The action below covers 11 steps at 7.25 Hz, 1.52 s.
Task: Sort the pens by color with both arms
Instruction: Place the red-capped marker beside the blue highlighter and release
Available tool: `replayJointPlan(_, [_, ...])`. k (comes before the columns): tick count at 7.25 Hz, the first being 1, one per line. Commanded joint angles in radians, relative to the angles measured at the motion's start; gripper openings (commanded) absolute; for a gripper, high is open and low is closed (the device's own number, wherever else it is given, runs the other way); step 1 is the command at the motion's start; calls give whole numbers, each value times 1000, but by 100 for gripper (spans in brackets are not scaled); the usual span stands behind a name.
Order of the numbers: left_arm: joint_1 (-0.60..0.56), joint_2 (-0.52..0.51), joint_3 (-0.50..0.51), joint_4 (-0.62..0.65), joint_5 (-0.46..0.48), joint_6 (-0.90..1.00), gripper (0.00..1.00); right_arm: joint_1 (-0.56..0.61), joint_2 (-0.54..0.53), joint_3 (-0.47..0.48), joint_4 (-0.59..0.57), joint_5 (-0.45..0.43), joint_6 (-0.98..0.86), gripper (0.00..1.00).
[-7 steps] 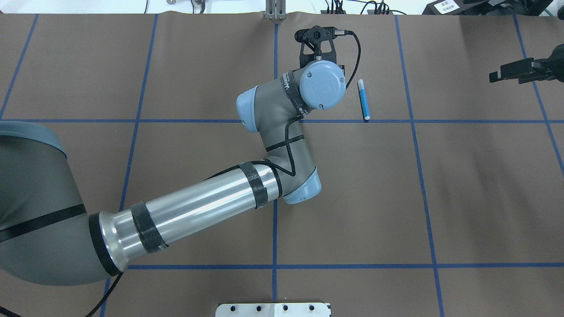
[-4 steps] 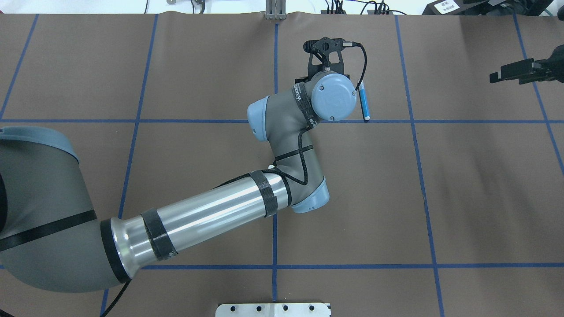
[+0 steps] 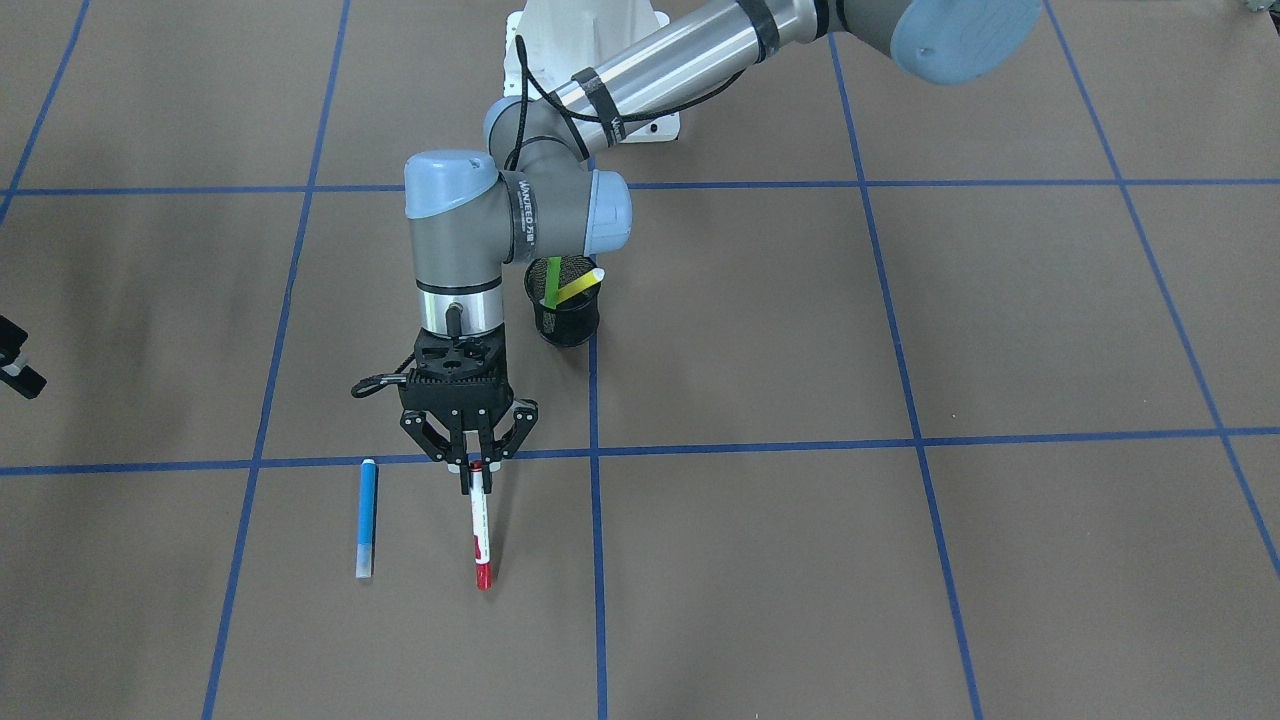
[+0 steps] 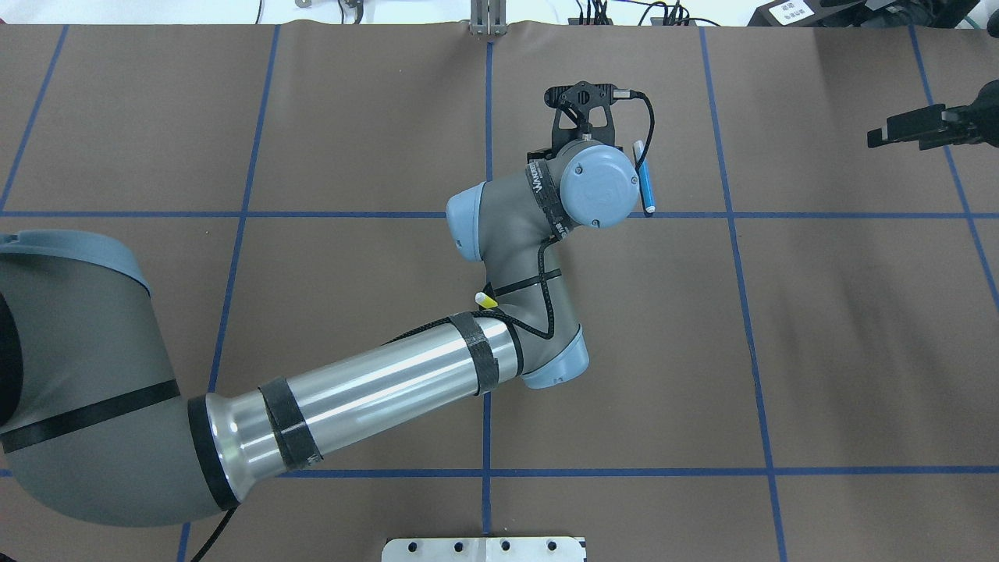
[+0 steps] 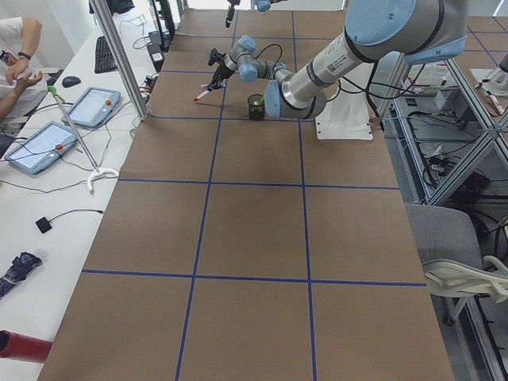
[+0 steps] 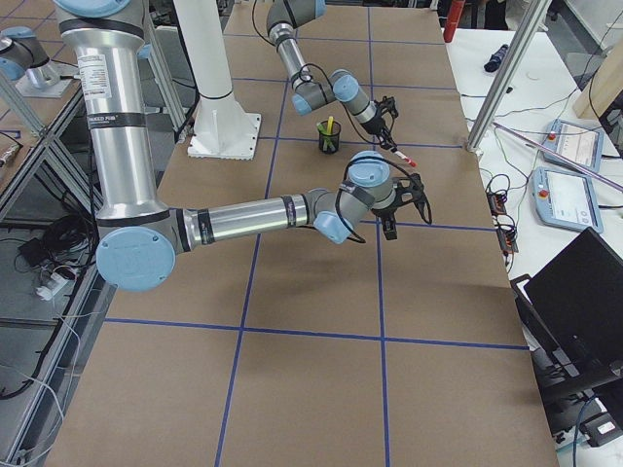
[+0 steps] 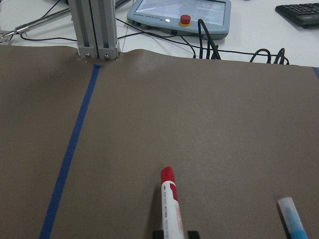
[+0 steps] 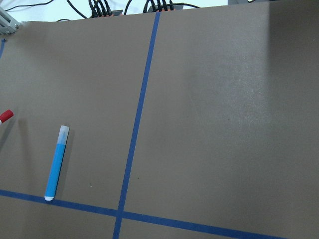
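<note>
- The left arm reaches out across the brown-covered table, its wrist pointing down.
- The left gripper is closed on one end of the red-and-white pen. In the left wrist view the barrel sits between the two fingertips.
- That pen sticks out from the fingertips away from the robot, with its red cap at the far end. In the side views it slants downward. I cannot tell whether the cap touches the table.
- The blue pen lies flat on the table just beside the held pen, on the robot's right of it and roughly parallel to it. Its nearer end touches a blue tape line.
- A black mesh cup stands upright under the left arm's wrist joints, close to the centre tape line.
- The light green pen and the yellow pen lean inside the cup, their tops above its rim.
- The right gripper hangs well apart from the pens at the robot's far right. Its jaws stand wide open, and nothing shows between them.
</note>
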Motion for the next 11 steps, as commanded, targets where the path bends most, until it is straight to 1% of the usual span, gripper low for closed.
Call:
replayJointPlan(1, [2,-1,3,0,0,1,75,0,0,-3,1,0,0,100])
replayJointPlan(2, [2,-1,3,0,0,1,93,0,0,-3,1,2,-2,100])
replayJointPlan(3, [2,-5,-1,2,-2,3,99,0,0,-3,1,2,0,100])
replayJointPlan(5, [-19,-2,-73,30,-12,70,99,-2,12,-3,-4,0,11,99])
replayJointPlan(6, [-60,13,-146,139,-84,72,99,-6,31,-1,-15,2,21,100])
replayJointPlan(7, [-115,83,-278,223,-221,91,99,-24,46,0,-15,0,66,100])
replayJointPlan(8, [-163,159,-388,254,-300,148,99,-55,75,8,-13,-36,137,100])
replayJointPlan(9, [-212,216,-474,328,-389,194,99,-104,80,31,-13,-70,190,100])
replayJointPlan(10, [-258,319,-629,413,-459,272,99,-159,98,61,-13,-110,269,100])
replayJointPlan(11, [-304,428,-746,428,-501,338,99,-228,132,89,-16,-159,413,99])
